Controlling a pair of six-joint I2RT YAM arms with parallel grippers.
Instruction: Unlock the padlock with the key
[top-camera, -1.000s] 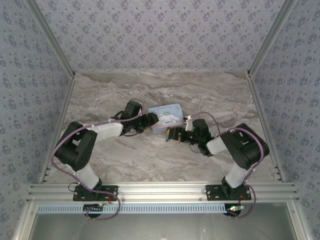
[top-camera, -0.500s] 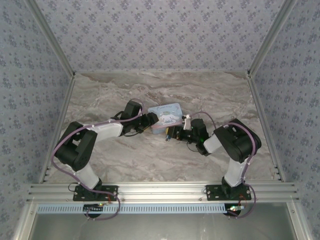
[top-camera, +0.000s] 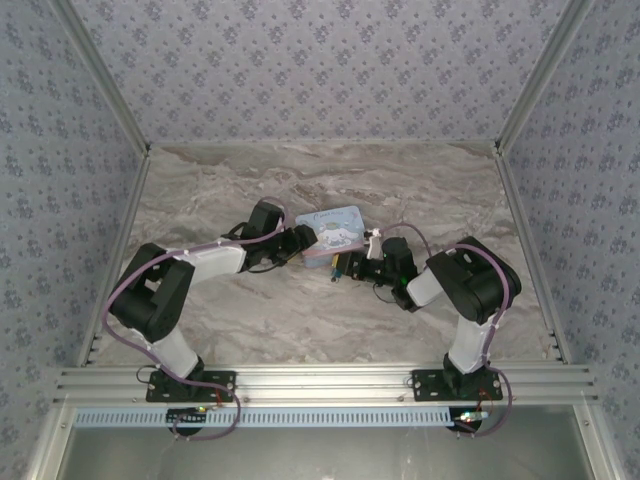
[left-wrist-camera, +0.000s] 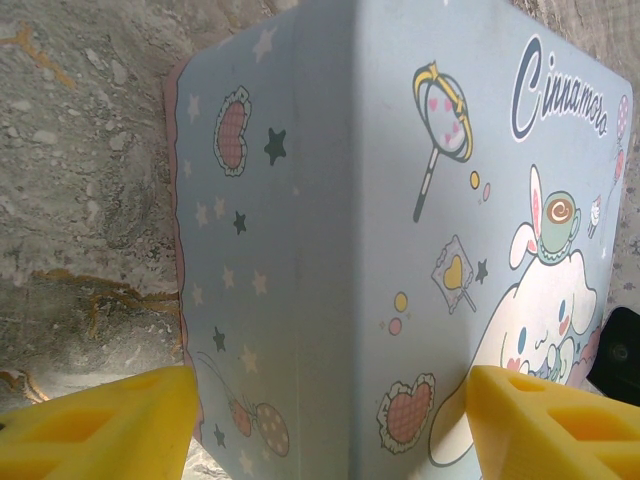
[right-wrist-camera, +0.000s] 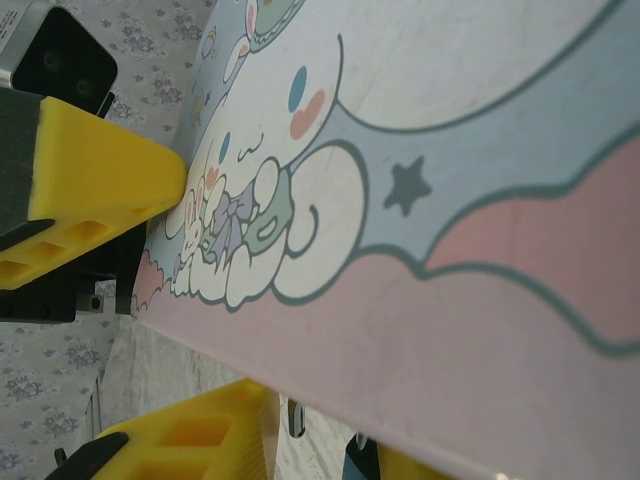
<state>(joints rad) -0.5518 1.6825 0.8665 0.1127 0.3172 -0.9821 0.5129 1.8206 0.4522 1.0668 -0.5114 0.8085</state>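
Observation:
The pale blue cartoon-printed tin (top-camera: 333, 230) sits mid-table, tilted. My left gripper (top-camera: 306, 242) comes from the left, and its yellow fingers (left-wrist-camera: 100, 425) press the tin (left-wrist-camera: 330, 250) on both sides. My right gripper (top-camera: 346, 266) reaches in under the tin's near edge (right-wrist-camera: 450, 330). One of its yellow fingers (right-wrist-camera: 190, 440) shows below that edge. Between its fingers peek a sliver of the teal padlock (right-wrist-camera: 360, 462) and a thin silvery piece (right-wrist-camera: 294, 418). The tin hides the rest, and I cannot make out the key.
The left arm's yellow finger (right-wrist-camera: 95, 180) shows at the tin's far side in the right wrist view. Marble tabletop (top-camera: 320, 320) lies around the tin, with patterned walls on three sides and an aluminium rail (top-camera: 320, 382) along the near edge.
The right arm's elbow has swung inward to the left and its wrist has turned at the tin's near edge. The tin has tipped slightly. The left arm has stayed put.

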